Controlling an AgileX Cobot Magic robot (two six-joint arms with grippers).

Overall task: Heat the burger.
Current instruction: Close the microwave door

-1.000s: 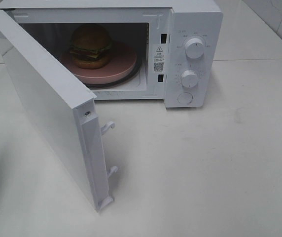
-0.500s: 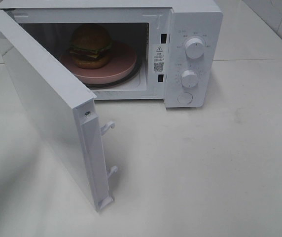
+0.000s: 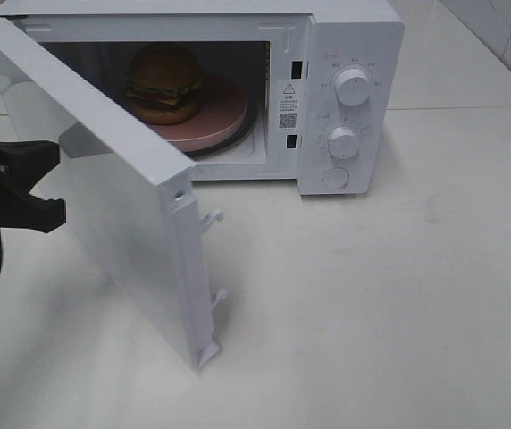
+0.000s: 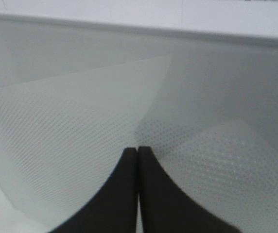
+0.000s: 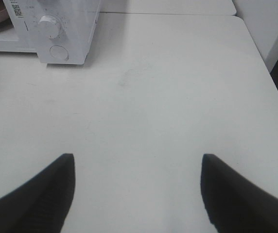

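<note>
Glossy brown-bunned burger [image 3: 164, 82] sits on a round pink plate [image 3: 227, 114] inside the white box microwave [image 3: 354, 40]. My left pincer [image 4: 138, 151], shut tight, presses the outer face of the microwave's half-open white door [image 3: 117, 223]. Right pincer [image 5: 136, 158] is wide and empty over the white counter [image 5: 153, 87], well apart from the microwave. Step, I judge: closing the door. Next: a steady push until it latches.
</note>
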